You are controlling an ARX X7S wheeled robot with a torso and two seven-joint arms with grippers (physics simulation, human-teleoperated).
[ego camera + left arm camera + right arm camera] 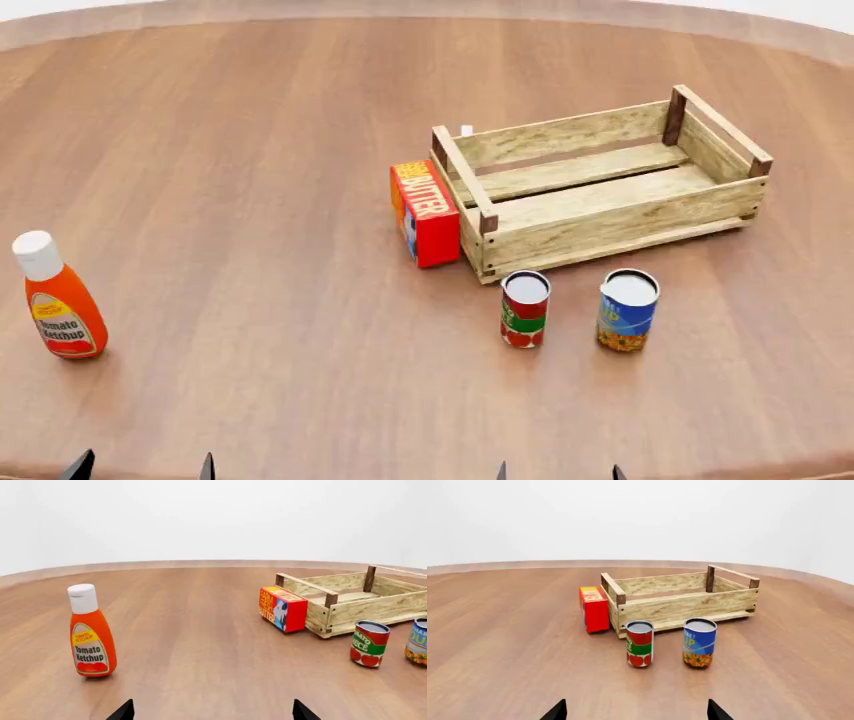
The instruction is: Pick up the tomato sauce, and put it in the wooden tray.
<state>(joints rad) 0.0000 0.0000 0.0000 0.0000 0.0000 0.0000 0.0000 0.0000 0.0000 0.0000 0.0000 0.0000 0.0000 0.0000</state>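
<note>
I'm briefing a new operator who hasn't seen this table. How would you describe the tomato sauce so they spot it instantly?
Find the wooden tray, the large slatted crate. Two small cans stand apart just in front of its long side. The tomato sauce is the one nearer the butter box, red with a green band, not the blue-and-yellow can.

— What sort of place is this looking like?

— A bare simulated test space rather than any furnished room. A broad, round-edged wooden counter (240,200) is filling the view, and a plain white backdrop is rising behind it.

— And what is sitting on it?

— Groceries set well apart like test props: a ketchup bottle (56,298), a butter box (424,213), two cans (525,309) (626,309) and a slatted wooden tray (607,215).
</note>
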